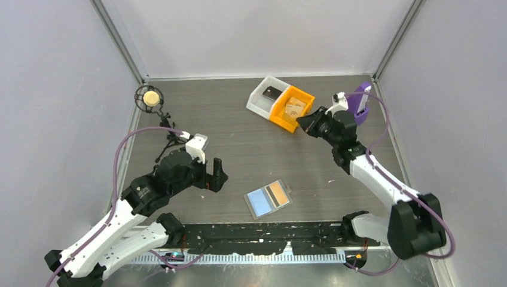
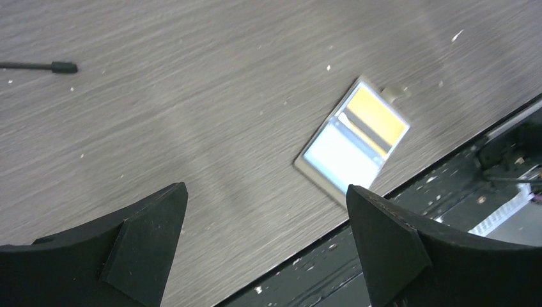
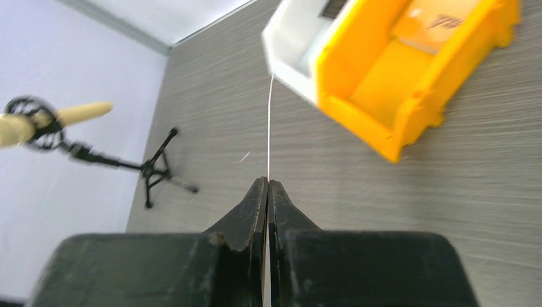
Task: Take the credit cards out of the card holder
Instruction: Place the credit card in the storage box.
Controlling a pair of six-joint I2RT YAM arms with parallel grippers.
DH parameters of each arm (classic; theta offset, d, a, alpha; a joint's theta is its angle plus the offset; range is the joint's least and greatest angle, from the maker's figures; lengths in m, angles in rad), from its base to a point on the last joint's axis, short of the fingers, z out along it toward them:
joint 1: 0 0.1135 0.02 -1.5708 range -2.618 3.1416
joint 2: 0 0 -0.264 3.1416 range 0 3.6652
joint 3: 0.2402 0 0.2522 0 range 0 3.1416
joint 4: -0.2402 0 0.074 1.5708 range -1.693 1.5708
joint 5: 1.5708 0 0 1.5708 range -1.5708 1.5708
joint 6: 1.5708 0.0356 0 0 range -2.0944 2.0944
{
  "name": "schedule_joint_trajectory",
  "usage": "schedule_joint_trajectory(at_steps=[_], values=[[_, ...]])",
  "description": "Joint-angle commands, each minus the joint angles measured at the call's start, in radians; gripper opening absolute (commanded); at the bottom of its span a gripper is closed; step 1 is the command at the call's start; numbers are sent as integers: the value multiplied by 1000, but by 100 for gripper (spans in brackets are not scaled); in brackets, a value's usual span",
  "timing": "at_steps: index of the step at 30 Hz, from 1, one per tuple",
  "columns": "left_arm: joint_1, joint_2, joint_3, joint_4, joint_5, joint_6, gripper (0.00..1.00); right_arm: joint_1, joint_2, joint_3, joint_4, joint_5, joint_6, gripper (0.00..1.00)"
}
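Our right fingers (image 3: 250, 214) pinch a thin credit card (image 3: 269, 128) edge-on beside the orange bin (image 3: 409, 70). Our left fingers (image 2: 153, 224) gape empty. The card holder (image 1: 268, 199) lies open near the desk's (image 1: 239, 149) front edge, with an orange card (image 2: 377, 114) left inside.

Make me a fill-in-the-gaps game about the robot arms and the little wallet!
1. The card holder is not closed; it lies ____, blue panel up.
2. The left gripper holds ____.
3. The right gripper is ____ on a thin card.
4. The orange bin sits nearest the ____ gripper.
Missing words: open, nothing, shut, right.
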Motion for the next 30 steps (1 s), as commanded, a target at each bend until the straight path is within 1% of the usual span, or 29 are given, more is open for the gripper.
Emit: schedule_joint_trajectory(at_steps=[1,5,9,18,25,30], values=[[3,-14,5,-80,11,62,100,-81,133,102,85,54,15,5],[3,-54,1,-116,28,88,100,-121,278,191,85,93,44,5],[3,-79,-1,-169,-15,126,100,-140,390,281,49,127,63,5],[3,-172,-35,-150,-45,134,100,-145,589,416,63,170,176,5],[3,-196,-44,-144,-54,138,100,-145,707,525,8,186,236,5],[3,-192,-44,-146,-56,142,100,-145,748,535,26,186,270,5]])
